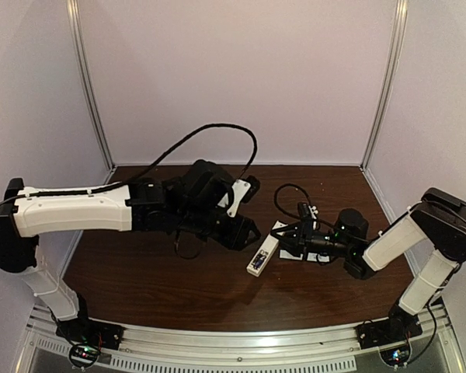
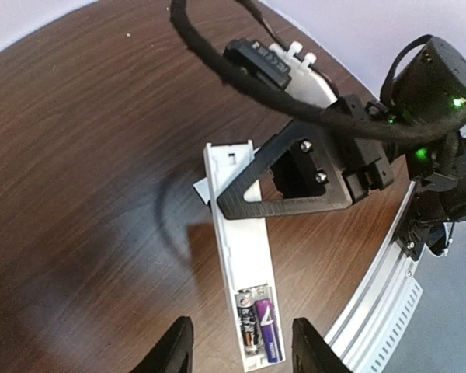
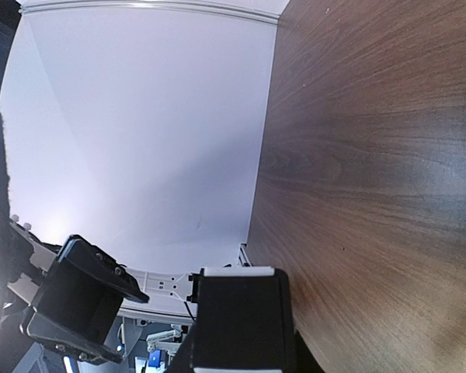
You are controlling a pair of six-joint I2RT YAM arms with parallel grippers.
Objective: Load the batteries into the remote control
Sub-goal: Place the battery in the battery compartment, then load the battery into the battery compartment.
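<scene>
The remote control (image 2: 241,233) is held above the dark wood table, back side up, with its battery bay open at the end nearest the left wrist camera. Two batteries sit side by side in the bay, a dark one (image 2: 251,330) and a purple one (image 2: 269,326). In the top view the remote (image 1: 264,252) is at centre with the purple battery (image 1: 256,265) showing. My left gripper (image 2: 245,351) is open, with a finger on either side of the battery end. My right gripper (image 1: 284,237) is shut on the remote's far end, one triangular finger (image 2: 283,203) lying across it. A white edge (image 3: 237,272) shows at its jaws.
A pale flat piece (image 2: 198,186) pokes out beside the remote under the right gripper. The aluminium rail (image 2: 377,307) runs along the table's near edge. White walls close in the back and sides. A black cable (image 1: 217,128) loops above the left arm.
</scene>
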